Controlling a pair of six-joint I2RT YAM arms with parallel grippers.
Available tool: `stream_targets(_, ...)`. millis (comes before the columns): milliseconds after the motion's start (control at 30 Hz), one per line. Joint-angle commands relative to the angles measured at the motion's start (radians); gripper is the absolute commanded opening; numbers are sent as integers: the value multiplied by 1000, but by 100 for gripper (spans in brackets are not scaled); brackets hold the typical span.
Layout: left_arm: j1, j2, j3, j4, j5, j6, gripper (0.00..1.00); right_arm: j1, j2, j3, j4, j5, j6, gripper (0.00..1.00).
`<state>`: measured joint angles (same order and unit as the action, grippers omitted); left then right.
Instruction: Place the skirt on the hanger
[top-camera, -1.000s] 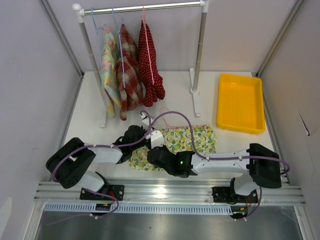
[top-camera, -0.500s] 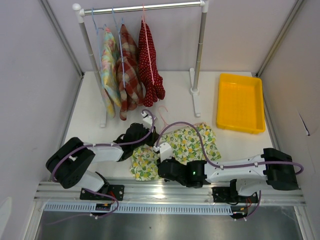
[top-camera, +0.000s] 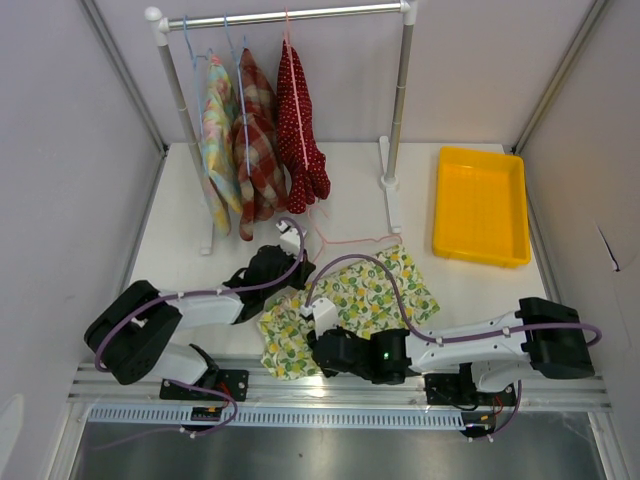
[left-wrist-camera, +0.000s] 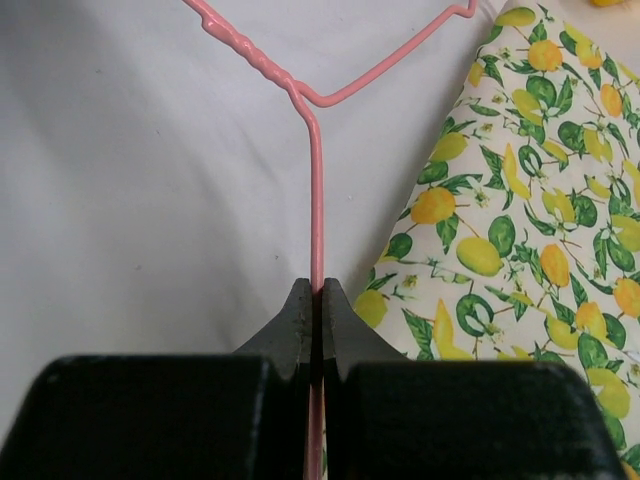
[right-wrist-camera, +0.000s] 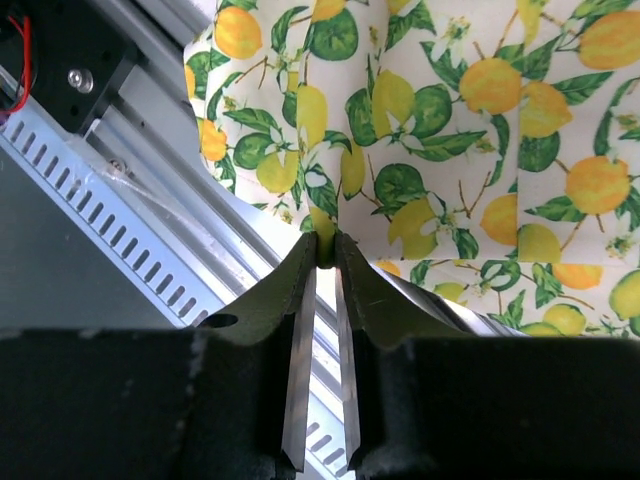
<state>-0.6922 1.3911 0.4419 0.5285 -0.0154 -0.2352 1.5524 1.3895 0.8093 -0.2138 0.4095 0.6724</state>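
Observation:
The skirt (top-camera: 365, 292), white with a lemon print, lies rumpled on the white table in front of the arms. It also shows in the left wrist view (left-wrist-camera: 520, 200) and the right wrist view (right-wrist-camera: 450, 120). The pink wire hanger (top-camera: 350, 239) lies flat at the skirt's far edge, its hook towards the rack. My left gripper (top-camera: 290, 262) is shut on the hanger's wire (left-wrist-camera: 316, 180), just left of the skirt. My right gripper (top-camera: 318, 343) is shut on a fold at the skirt's near edge (right-wrist-camera: 325, 240), above the table's front rail.
A clothes rack (top-camera: 290, 15) at the back holds three garments on hangers: a floral one (top-camera: 218, 130), a plaid one (top-camera: 256, 140) and a red dotted one (top-camera: 298, 120). A yellow tray (top-camera: 480, 205) sits at the back right. An aluminium rail (top-camera: 340, 385) runs along the near edge.
My right gripper has pulled the skirt's near edge forward, towards the rail. The skirt has slid and turned, and more of the pink hanger shows behind it. The left gripper keeps hold of the hanger.

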Motion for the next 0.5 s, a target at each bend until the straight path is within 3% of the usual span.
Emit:
stream_targets(0, 6, -52, -5, 45, -5, -7, 0, 3, 43, 31, 53, -54, -16, 19)
stream_targets(67, 6, -84, -11, 50, 8, -9, 0, -6, 51, 28, 45, -58, -16, 23)
stream_targets(167, 3, -127, -28, 45, 37, -6, 0, -31, 31, 22, 4, -41, -8, 47)
stream_targets(300, 2, -153, -54, 48, 46, -9, 0, -115, -85, 2, -41, -32, -10, 68)
stream_targets(467, -6, -156, -72, 79, 74, -13, 0, -251, -237, -9, -134, 6, 12, 73)
